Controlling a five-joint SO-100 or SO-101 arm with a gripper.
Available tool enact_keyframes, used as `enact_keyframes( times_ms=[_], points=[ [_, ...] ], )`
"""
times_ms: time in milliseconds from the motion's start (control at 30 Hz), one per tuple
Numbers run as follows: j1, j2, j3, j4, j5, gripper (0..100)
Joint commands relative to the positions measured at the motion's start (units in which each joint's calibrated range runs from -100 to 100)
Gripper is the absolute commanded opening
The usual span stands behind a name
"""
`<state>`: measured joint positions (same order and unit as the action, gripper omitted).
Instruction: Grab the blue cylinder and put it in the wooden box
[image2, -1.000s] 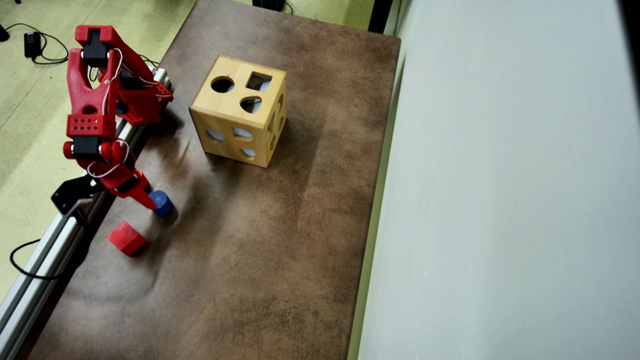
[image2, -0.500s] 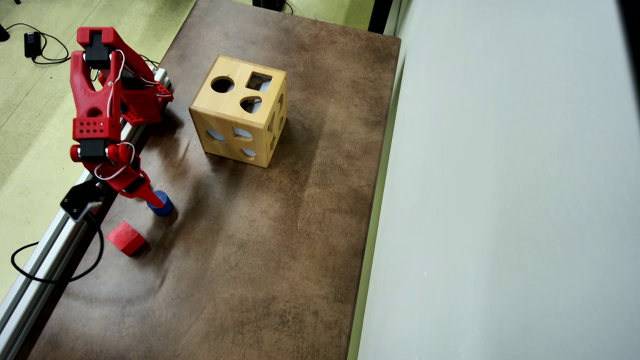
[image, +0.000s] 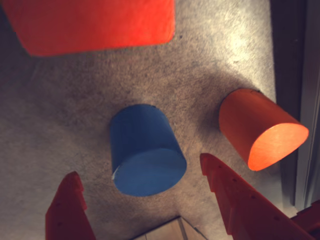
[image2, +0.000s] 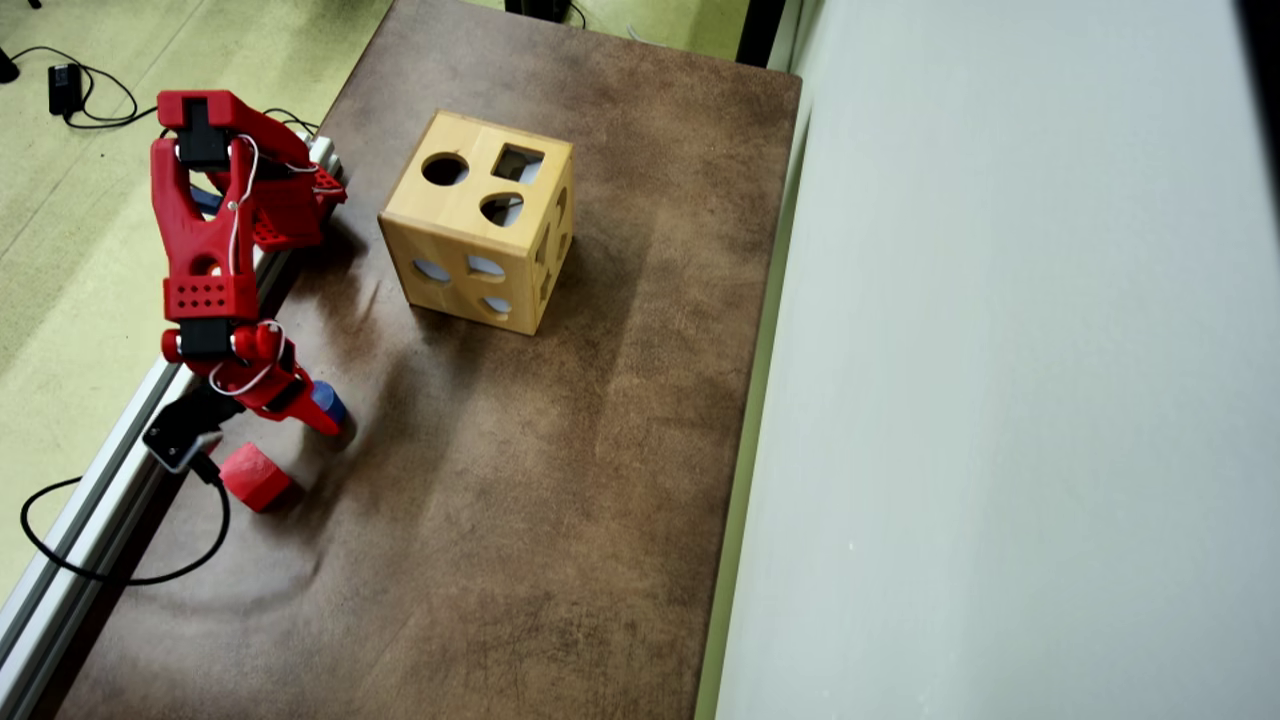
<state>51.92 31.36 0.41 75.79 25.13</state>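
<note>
Now shifted from 9 o'clock to directly above the small dark blue wooden cylinder (image: 145, 152) (image2: 327, 401), red two-finger gripper (image: 142, 182) spread wide, straddling it. Worth closing squarely, clear of red rounded block (image: 260, 130) at 3 o'clock.

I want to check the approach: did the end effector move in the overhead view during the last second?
Yes. The end effector shifted right and slightly down the picture, toward the red cube, now covering most of the blue cylinder.

brown table (image2: 560, 480), wooden box (image2: 478, 222), blue cylinder (image: 145, 152), red cube (image2: 255, 478)
</note>
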Motion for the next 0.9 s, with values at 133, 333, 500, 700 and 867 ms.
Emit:
enact_keyframes(
  times_ms=[133,333,500,700,867],
  points=[
    [-1.0,-0.2,-2.2,-1.1,-0.2,37],
    [-0.7,-0.5,-2.2,-1.1,-0.2,37],
    [-0.6,-0.4,-2.2,-1.1,-0.1,37],
    [-0.4,-0.3,-1.4,-1.1,-0.1,37],
    [-0.4,2.5,-2.0,-1.1,-0.1,37]
  ],
)
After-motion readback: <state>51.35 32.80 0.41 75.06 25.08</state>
